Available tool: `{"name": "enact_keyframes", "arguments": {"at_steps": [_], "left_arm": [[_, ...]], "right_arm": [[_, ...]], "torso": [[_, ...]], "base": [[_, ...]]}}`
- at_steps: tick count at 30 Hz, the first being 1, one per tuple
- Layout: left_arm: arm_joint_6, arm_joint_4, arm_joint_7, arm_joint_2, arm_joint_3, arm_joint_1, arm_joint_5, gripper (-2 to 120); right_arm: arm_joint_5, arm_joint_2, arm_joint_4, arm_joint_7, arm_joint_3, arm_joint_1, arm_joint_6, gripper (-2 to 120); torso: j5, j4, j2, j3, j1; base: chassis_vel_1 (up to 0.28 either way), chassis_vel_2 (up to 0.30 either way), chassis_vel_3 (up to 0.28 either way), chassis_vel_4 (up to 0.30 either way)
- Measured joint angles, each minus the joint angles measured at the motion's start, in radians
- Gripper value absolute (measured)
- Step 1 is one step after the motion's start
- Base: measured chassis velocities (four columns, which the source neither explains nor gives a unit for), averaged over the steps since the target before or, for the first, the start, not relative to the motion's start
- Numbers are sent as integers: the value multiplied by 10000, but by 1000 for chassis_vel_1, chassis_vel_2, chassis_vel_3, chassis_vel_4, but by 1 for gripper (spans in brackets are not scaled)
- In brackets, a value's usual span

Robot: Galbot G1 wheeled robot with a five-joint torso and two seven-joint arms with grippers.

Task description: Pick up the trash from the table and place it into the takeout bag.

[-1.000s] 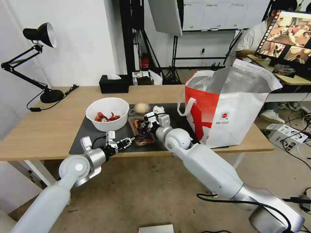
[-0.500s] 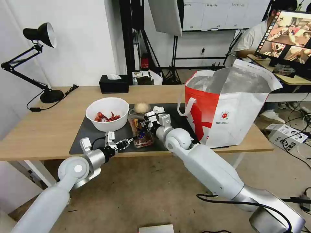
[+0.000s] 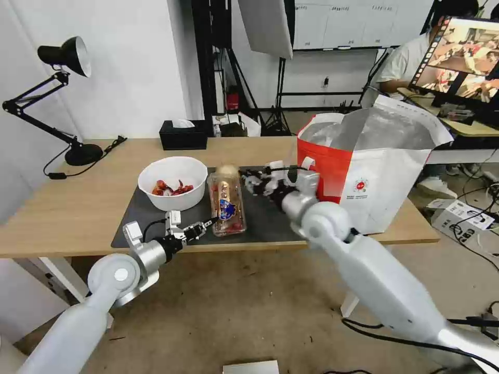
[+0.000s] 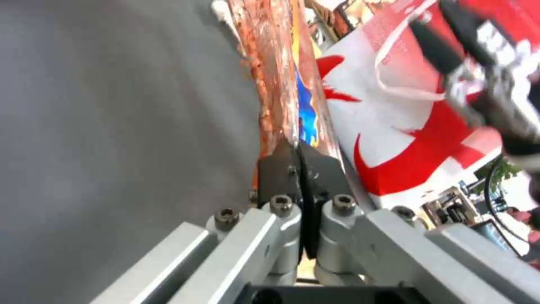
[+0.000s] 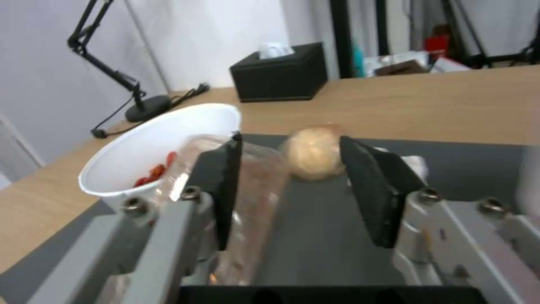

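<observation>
Head view: left end effector [image 3: 210,223] at the worktop's [image 3: 78,208] near edge, pinched on the near rim of the clear tray [image 3: 226,203], which stands tipped up on the dark mat [image 3: 140,213]. The tray hides most of the beige lump [image 3: 227,169] behind it. White bowl [image 3: 172,182] with red scraps sits just beside the tray, toward the left edge. Right end effector [image 3: 254,182] hangs blurred over the mat, between the tray and the takeout bag [image 3: 374,171]; its spread is hard to read here. Black tissue box [image 3: 182,135] and desk lamp [image 3: 62,98] at the far edge.

Left wrist view: pads [image 4: 281,166] pressed narrow on the tray rim [image 4: 276,84]; bag [image 4: 405,139] beyond, cut off.

Right wrist view: pads [image 5: 371,190] wide apart, holding nothing; lump [image 5: 312,154] seen between them, bowl [image 5: 152,143] and tray [image 5: 247,198] partly blocked by one pad.
</observation>
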Motion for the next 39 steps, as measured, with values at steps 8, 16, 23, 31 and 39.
{"name": "enact_keyframes", "arguments": {"at_steps": [8, 16, 23, 31, 39], "left_arm": [[-281, -578, -5, 123, -209, -31, 11, 0], [-780, -1190, -107, 581, -403, -452, -63, 0], [-1066, -1419, -314, 983, -345, -1187, -350, 0], [-1321, -1407, -420, 1355, 202, -2251, -513, 0], [-1553, -926, -749, 884, 1465, -4213, -640, 0]], "right_arm": [[-1295, -480, 1297, -92, 1308, -2371, 761, 80], [-3137, -301, 2599, -296, 2266, -5315, 2170, 100], [-5020, 326, 3130, -486, 2782, -7221, 3370, 100], [-6636, 931, 3344, -613, 3244, -9073, 4577, 100], [-7785, 1566, 2956, -713, 3739, -10361, 6021, 100]], "torso": [[2, 0, 0, 0, 0], [1, -1, 0, 0, -1], [1, -1, 0, 0, -1], [1, 1, 0, 0, -2], [2, -1, 1, 1, -1]], "base": [[0, 0, 0, 0], [0, 0, 0, 0], [0, 0, 0, 0], [0, 0, 0, 0], [0, 0, 0, 0]]}}
